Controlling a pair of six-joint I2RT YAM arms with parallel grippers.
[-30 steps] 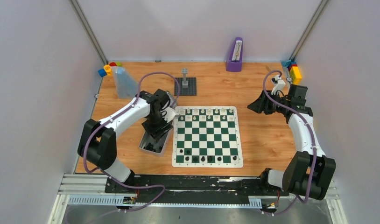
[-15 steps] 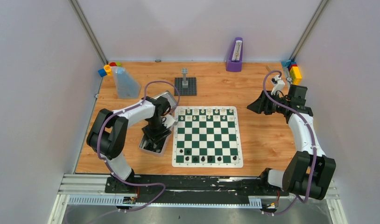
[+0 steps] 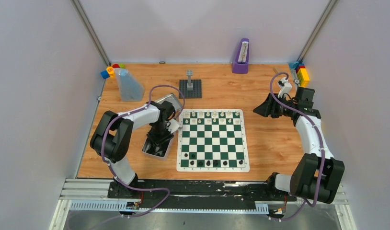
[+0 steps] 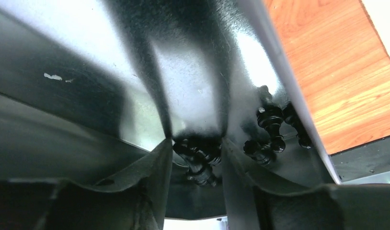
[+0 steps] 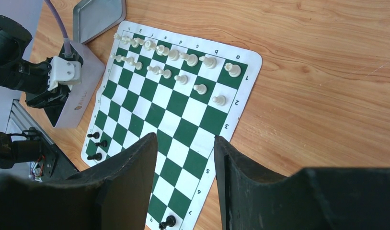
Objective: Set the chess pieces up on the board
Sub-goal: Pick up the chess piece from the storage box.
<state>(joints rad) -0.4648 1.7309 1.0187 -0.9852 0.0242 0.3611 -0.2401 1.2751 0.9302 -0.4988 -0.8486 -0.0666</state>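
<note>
Currently fetching: left gripper closing on black piece inside tin, left-centre of top view. Right gripper hanging agape, empty, upper right. Next calling for clean lift, placing on board, lower rows.

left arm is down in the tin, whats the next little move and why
Probably squeeze the left gripper shut on the black piece before any lift. Its fingers straddle that piece on the floor of the tin, but I cannot tell whether they grip it. Other black pieces lie close beside it, so a firm hold first seems wise.
</note>
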